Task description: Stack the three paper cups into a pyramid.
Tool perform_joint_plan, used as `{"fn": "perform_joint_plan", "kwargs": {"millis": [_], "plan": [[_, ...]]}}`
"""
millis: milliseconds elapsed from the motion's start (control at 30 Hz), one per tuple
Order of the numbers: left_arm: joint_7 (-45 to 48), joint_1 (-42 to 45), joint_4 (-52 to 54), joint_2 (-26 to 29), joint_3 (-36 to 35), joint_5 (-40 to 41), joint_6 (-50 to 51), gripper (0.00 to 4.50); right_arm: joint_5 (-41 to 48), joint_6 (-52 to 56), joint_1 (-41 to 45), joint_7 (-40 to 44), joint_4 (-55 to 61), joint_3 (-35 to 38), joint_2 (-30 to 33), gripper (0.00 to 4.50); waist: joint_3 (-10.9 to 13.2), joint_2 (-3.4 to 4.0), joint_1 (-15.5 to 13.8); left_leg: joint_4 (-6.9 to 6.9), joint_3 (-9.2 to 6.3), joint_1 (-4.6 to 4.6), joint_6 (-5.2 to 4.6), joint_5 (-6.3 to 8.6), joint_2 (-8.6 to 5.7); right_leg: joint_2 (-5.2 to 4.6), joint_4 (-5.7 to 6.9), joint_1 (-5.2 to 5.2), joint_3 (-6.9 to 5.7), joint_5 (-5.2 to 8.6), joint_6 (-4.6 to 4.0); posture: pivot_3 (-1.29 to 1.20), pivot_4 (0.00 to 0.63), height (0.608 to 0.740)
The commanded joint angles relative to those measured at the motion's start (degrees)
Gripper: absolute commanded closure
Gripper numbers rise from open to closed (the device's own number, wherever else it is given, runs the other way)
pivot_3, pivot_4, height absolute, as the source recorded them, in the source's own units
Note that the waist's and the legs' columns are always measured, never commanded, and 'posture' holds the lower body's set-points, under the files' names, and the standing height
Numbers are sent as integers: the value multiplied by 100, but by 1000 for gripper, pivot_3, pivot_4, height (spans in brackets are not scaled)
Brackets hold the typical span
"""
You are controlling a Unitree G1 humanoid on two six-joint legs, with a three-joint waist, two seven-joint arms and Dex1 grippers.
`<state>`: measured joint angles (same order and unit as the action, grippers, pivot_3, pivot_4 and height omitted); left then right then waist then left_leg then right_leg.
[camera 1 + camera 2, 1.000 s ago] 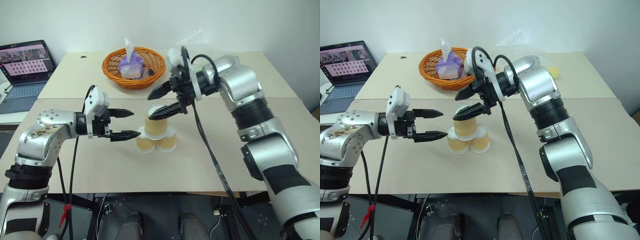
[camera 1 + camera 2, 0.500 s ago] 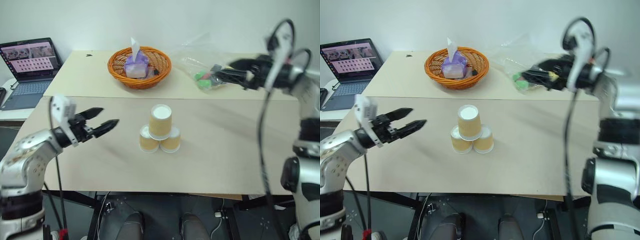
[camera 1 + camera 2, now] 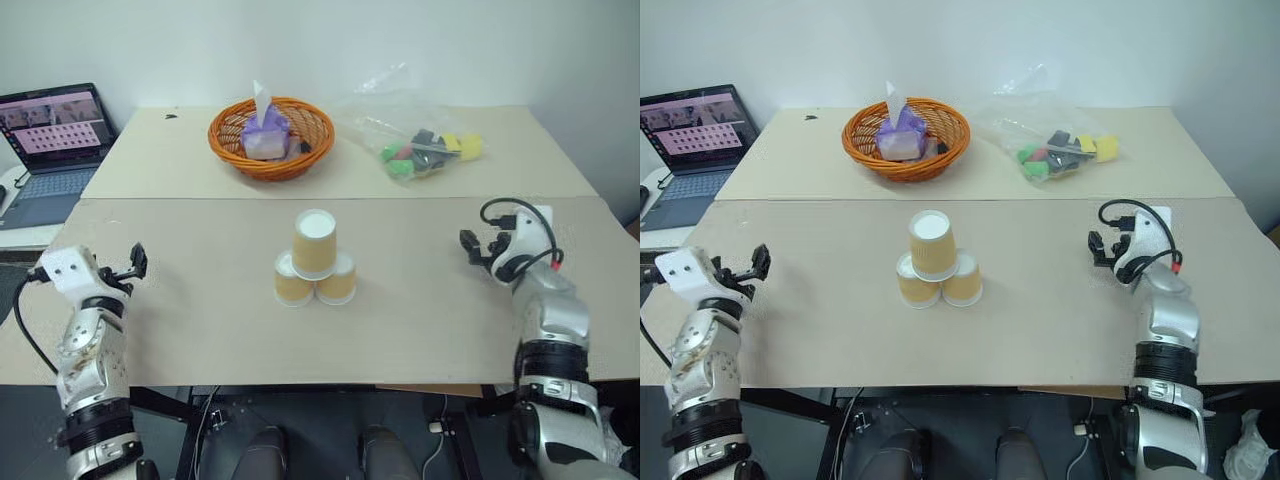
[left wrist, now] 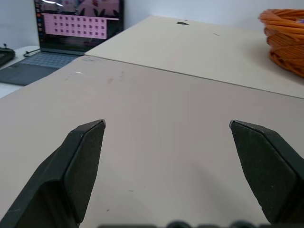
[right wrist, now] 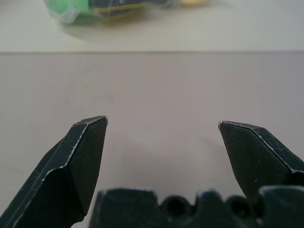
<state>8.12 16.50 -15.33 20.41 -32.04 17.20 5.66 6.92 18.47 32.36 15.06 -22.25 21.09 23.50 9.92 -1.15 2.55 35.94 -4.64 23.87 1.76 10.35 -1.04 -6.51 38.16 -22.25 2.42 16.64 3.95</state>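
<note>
Both arms withdrew; no readable writing.

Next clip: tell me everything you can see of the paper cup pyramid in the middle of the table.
The pyramid of three tapered tan-orange paper cups stands on the near beige table, in front of the orange woven basket. All cups are upside down, white bases up. Two sit side by side, touching; the third rests centred on their bases. Nothing else touches it; both end effectors are far off to the sides.
</note>
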Motion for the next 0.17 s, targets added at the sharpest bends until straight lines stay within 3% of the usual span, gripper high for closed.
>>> {"fn": "perform_joint_plan", "kwargs": {"millis": [33,167], "plan": [[-144,75,-240,-32,10,-131,-730,0,59,-737,-170,-139,-97,38,-82,79,-7,-11,-22,0,0,-1,0,0,0,0,1,1,-1,0,0,0,150,740],[-146,111,-420,-47,71,-48,-874,0,70,-1013,-301,-165,-206,-74,-151,79,-10,-16,-21,-1,0,-5,0,0,1,1,6,4,-1,-2,1,0,150,740]]}}
